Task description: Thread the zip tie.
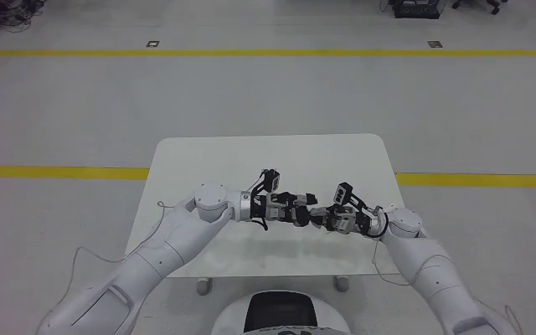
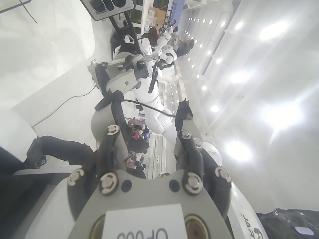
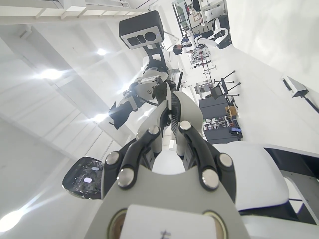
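Left wrist view: right claw (image 2: 109, 100) pinches zip tie (image 2: 154, 108), left claw (image 2: 150, 107) gapes empty. Best centre the tie within that gap.

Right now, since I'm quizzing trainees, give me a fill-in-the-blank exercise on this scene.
The arms meet above a ___ table.
The jaws of the left gripper stand ___.
The jaws of the right gripper are ___ on the black zip tie.
Missing words: white; open; shut.
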{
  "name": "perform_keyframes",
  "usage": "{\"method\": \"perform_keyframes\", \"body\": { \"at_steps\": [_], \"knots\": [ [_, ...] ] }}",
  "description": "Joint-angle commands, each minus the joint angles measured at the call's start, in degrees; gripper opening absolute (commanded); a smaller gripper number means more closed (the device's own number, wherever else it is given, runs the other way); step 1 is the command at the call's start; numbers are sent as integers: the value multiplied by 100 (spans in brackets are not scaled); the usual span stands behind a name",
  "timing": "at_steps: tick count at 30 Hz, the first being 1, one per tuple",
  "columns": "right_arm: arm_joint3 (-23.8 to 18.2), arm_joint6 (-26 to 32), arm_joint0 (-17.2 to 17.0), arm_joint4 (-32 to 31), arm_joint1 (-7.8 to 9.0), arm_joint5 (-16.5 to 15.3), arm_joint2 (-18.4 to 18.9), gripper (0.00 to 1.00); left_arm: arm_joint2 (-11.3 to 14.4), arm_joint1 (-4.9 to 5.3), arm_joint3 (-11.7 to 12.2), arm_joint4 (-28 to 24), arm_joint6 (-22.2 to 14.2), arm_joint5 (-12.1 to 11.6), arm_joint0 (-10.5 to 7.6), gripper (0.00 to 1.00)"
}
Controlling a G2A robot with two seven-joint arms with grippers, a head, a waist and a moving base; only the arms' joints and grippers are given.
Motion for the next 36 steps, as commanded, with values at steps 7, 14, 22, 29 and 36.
{"method": "perform_keyframes", "body": {
  "at_steps": [7,14,22,29,36],
  "knots": [
    [-25,24,-23,162,0,-121,37,0,53,-34,91,-12,-14,13,-1,42],
    [-28,57,-14,160,7,-117,25,0,76,-58,179,-29,-50,8,-18,34],
    [-32,77,-19,198,11,-166,26,0,101,-84,236,-34,-66,13,-26,29],
    [-37,67,-29,205,20,-174,33,0,101,-96,262,-39,-75,20,-28,22],
    [-39,78,-34,227,30,-202,51,0,94,-103,280,-35,-85,26,-28,18]
  ]
}}
